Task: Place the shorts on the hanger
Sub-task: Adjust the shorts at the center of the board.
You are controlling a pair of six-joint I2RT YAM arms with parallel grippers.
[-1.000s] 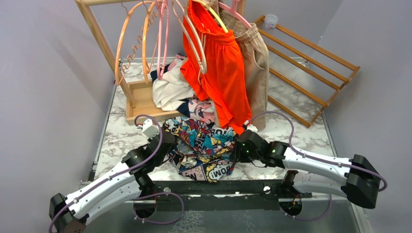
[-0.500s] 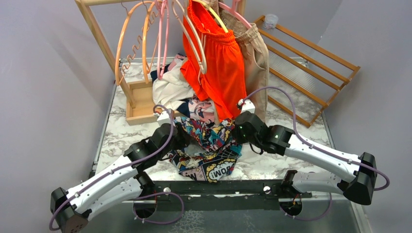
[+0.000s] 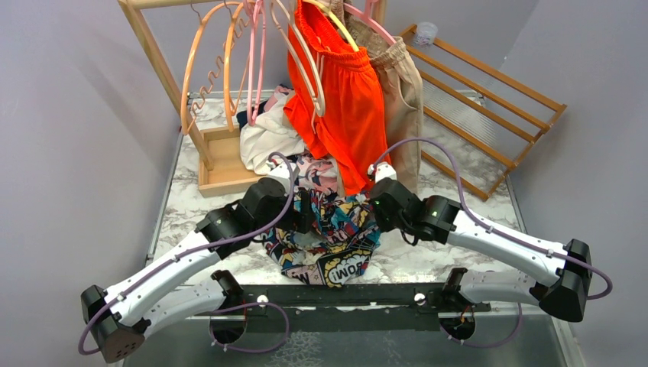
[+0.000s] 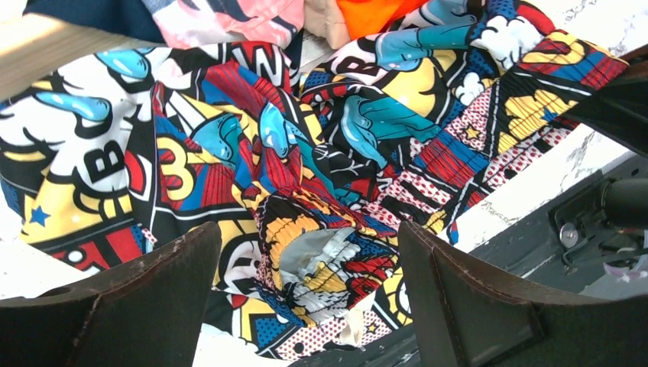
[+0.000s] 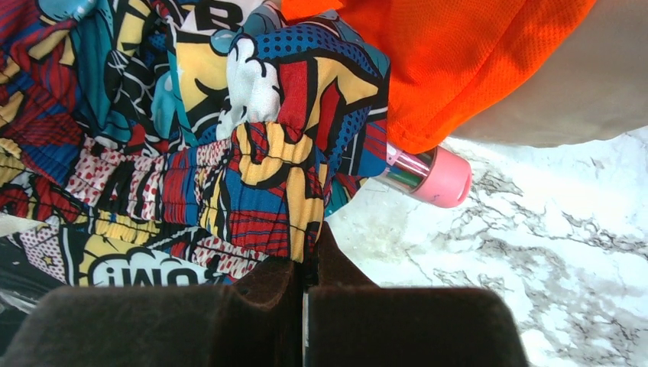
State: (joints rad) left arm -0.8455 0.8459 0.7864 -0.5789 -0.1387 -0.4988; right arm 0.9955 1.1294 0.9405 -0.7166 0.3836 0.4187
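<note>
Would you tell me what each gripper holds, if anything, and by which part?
The right gripper pinches the shorts by a gathered fold at their edge; the left gripper is open over them, holding nothing.

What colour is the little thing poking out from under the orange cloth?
The little thing is pink with a shiny band, clearest in the right wrist view.

The shorts (image 3: 336, 264) lie on the worktop (image 3: 187, 218) between the left pincer (image 3: 304, 214) and right pincer (image 3: 373, 225); the wooden box (image 3: 221, 164) sits far left.
</note>
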